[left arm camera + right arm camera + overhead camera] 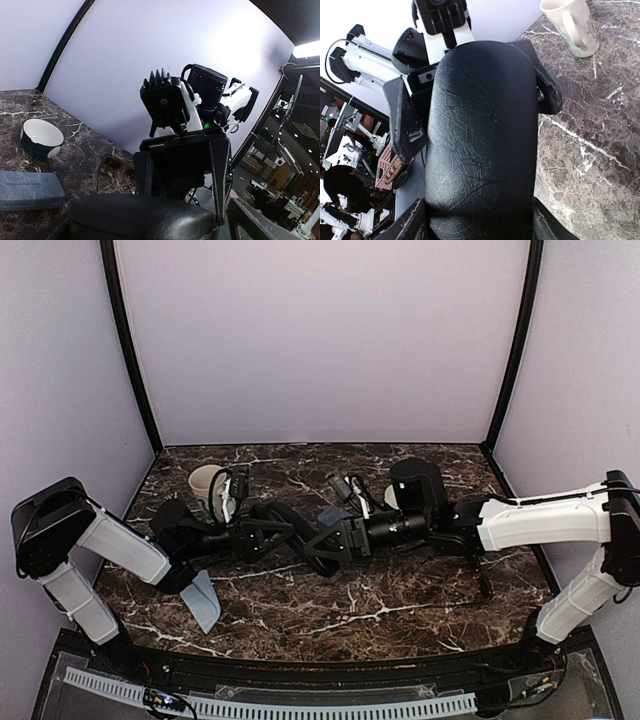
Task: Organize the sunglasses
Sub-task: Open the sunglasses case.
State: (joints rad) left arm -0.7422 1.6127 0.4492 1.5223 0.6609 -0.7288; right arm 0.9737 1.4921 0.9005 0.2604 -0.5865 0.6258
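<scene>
A black oblong glasses case (pixel 296 530) is held off the table by my right gripper at mid-table. My left gripper (pixel 268 530) is open at its left end. My right gripper (pixel 332 540) is shut on its right end. In the right wrist view the case (pixel 482 135) fills the middle, with my own fingers (pixel 412 222) at its near end. In the left wrist view the case (pixel 140 217) lies across the bottom. One pair of sunglasses (pixel 112 166) lies on the table beyond it. The other pair is not in view.
A cream mug (pixel 207 485) stands at the back left and also shows in the right wrist view (pixel 570 25). A white bowl with a dark outside (pixel 41 137) and a blue-grey rectangular case (pixel 30 190) lie near the sunglasses. A blue-grey flat piece (pixel 203 600) lies by the left arm.
</scene>
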